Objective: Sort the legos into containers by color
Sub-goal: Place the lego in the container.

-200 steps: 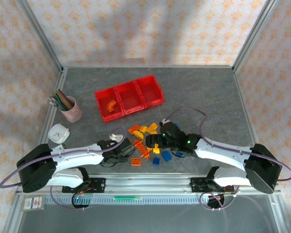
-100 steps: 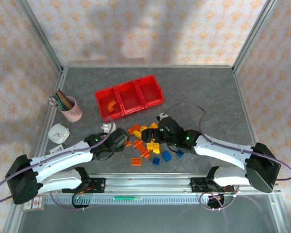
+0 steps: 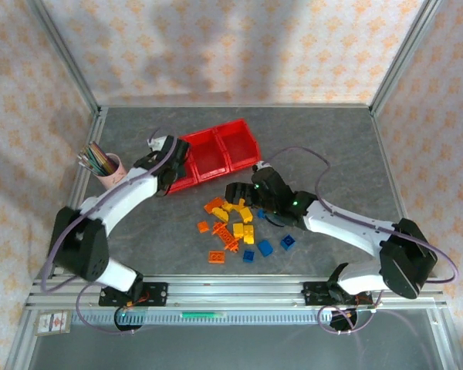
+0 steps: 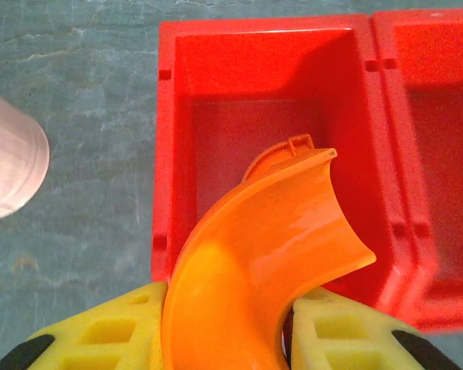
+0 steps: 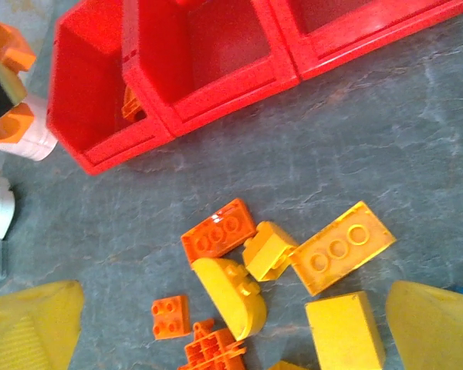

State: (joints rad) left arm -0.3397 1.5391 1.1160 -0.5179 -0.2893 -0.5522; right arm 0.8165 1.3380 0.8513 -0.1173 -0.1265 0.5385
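Observation:
My left gripper [image 3: 168, 159] hangs over the left end of the three joined red bins [image 3: 216, 156]. It is shut on an orange curved arch [image 4: 262, 254], held between the yellow fingers [image 4: 100, 339] above the left bin [image 4: 247, 123]. Another orange arch [image 4: 293, 145] lies in that bin. My right gripper [image 3: 243, 198] hovers open over the loose pile. Below it lie an orange brick [image 5: 218, 230], a yellow curved piece [image 5: 231, 297], a clear yellow brick [image 5: 341, 248] and a small orange plate [image 5: 170, 316]. Blue bricks [image 3: 265, 248] lie at the pile's near side.
A pink cup of coloured pencils [image 3: 112, 173] stands left of the bins, close to my left arm. The middle bin [image 5: 193, 46] and right bin [image 3: 238, 142] look bare inside. An orange plate [image 3: 216, 257] lies near the front rail. Metal frame posts edge the table.
My left arm has swung from the pile up to the left bin, carrying the orange arch. My right gripper has shifted a little towards the back over the pile.

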